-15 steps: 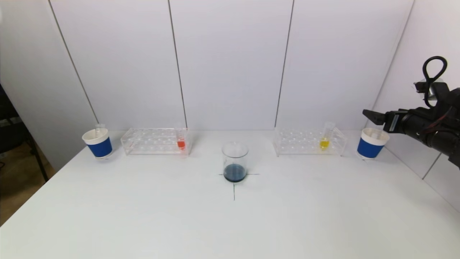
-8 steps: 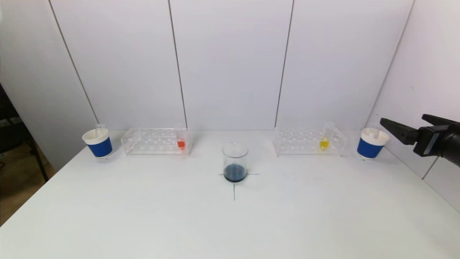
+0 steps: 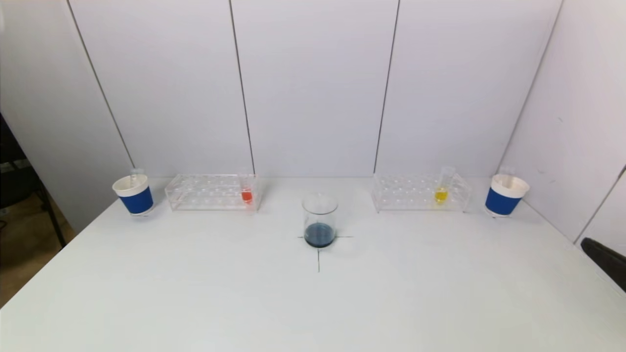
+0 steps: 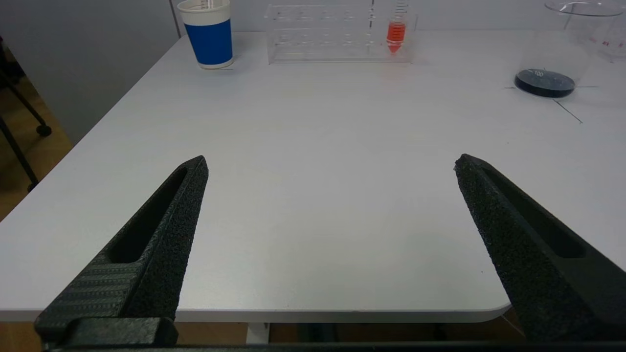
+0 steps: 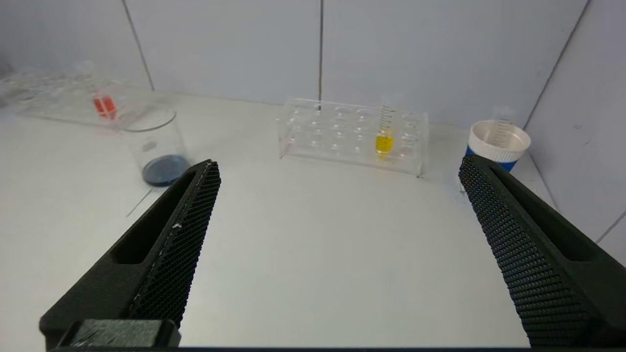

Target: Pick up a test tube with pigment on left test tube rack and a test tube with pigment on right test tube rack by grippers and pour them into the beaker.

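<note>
A glass beaker point(image 3: 320, 220) with dark blue liquid stands at the table's middle on a drawn cross. The left clear rack point(image 3: 211, 192) holds a test tube with red pigment point(image 3: 246, 191). The right clear rack point(image 3: 421, 192) holds a test tube with yellow pigment point(image 3: 442, 188). My right gripper point(image 5: 340, 168) is open and empty, high at the table's right edge; one finger point(image 3: 605, 256) shows in the head view. My left gripper point(image 4: 330, 164) is open and empty over the table's near left edge, out of the head view.
A blue and white paper cup point(image 3: 133, 194) with an empty tube stands left of the left rack. Another such cup point(image 3: 504, 194) with a tube stands right of the right rack. White walls stand behind and at the right.
My right arm has drawn back from above the right cup, up and toward the near right edge, and has nearly left the head view. Nothing on the table has moved.
</note>
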`<act>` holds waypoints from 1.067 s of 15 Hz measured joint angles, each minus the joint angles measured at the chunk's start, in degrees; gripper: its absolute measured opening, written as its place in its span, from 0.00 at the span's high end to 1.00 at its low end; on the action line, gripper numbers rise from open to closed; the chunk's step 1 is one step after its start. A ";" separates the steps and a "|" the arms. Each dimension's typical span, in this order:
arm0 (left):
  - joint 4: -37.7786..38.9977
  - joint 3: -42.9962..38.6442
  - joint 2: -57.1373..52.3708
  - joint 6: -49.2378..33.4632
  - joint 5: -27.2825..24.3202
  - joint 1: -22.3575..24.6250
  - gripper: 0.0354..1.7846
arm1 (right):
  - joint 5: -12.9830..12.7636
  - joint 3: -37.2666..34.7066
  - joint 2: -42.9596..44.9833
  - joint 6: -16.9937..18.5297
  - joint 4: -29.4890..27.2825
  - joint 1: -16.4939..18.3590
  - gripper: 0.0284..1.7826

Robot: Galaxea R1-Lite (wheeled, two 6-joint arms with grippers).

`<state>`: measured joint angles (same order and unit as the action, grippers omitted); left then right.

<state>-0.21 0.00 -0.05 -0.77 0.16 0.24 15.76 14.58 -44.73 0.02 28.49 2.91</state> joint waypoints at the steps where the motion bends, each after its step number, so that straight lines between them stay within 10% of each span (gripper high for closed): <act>1: 0.02 0.00 0.00 0.02 0.00 0.02 0.01 | 0.72 -0.33 4.62 -0.02 -4.43 -0.22 0.00; 8: 0.02 0.00 0.00 0.00 0.02 0.00 0.01 | 0.39 -1.74 32.85 -0.16 -29.26 -1.79 0.00; 12: 0.02 0.00 0.00 0.02 0.00 -0.02 0.01 | -5.07 -5.13 42.36 -0.54 -29.70 -2.50 0.00; 16: 0.05 0.00 0.00 0.02 0.02 0.02 0.01 | -13.29 -12.98 44.57 -1.97 -18.15 -2.61 0.00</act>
<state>-0.16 0.00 -0.05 -0.74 0.18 0.27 2.47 1.60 -0.16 -1.95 10.34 0.30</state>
